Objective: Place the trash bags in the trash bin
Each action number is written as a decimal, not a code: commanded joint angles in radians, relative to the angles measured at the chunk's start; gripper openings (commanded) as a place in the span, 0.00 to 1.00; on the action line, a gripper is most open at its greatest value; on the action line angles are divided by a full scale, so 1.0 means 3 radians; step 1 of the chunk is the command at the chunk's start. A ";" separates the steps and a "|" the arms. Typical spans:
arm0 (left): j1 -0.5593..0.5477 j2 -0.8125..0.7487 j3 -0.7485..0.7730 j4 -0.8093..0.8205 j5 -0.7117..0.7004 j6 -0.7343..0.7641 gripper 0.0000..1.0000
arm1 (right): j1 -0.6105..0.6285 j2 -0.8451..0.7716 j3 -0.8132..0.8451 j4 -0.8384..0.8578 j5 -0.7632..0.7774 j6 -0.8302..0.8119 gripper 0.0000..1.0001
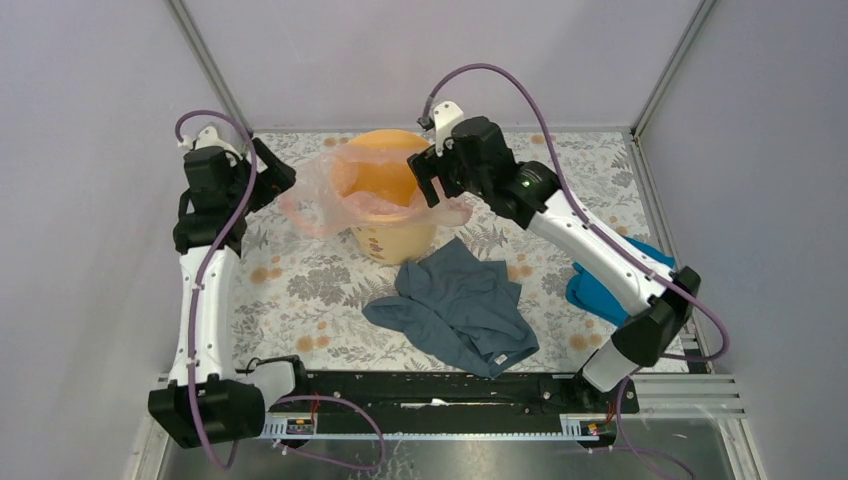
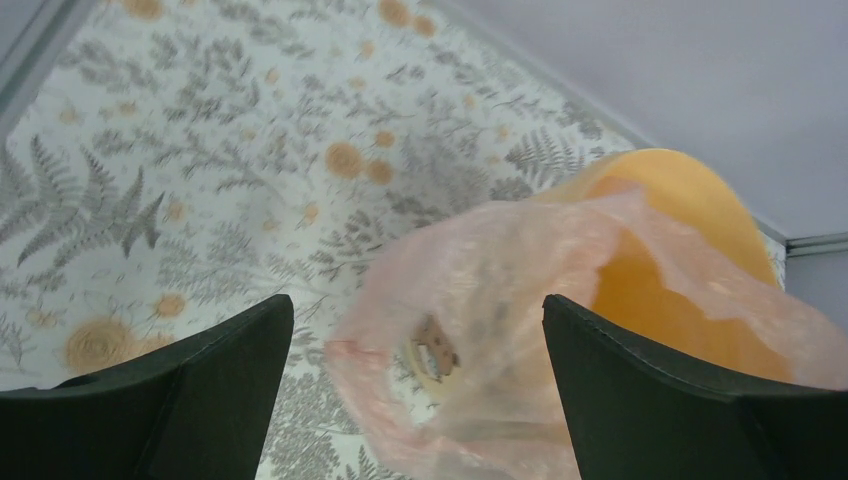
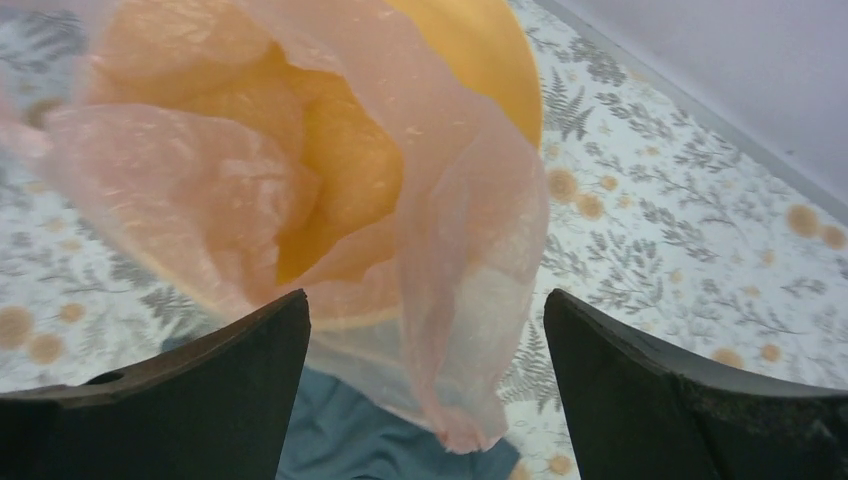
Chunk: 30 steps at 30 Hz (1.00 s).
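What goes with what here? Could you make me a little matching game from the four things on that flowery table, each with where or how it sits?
Things:
1. pink bag
2. yellow bin
3. grey-blue garment
4. bright blue cloth

Places or states:
A. lying crumpled, just in front of the bin
B. farthest to the right
C. draped over a rim, partly hanging outside
D. standing upright, far middle

Pairs: 1-C, 2-D, 3-A, 4-B.
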 commanded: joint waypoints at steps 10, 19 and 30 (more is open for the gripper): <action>0.0616 0.0437 -0.0475 0.1025 0.1716 -0.0307 0.99 | 0.0068 0.0572 0.0677 -0.0183 0.0579 -0.0263 0.81; 0.0664 0.0775 -0.0426 0.1174 0.1717 -0.0470 0.73 | 0.0053 0.0662 0.0627 0.0229 0.0725 -0.0238 0.52; 0.0668 0.1159 -0.0545 0.2075 0.2156 -0.0939 0.23 | -0.0355 0.0879 0.0873 0.0419 0.0261 -0.0067 0.21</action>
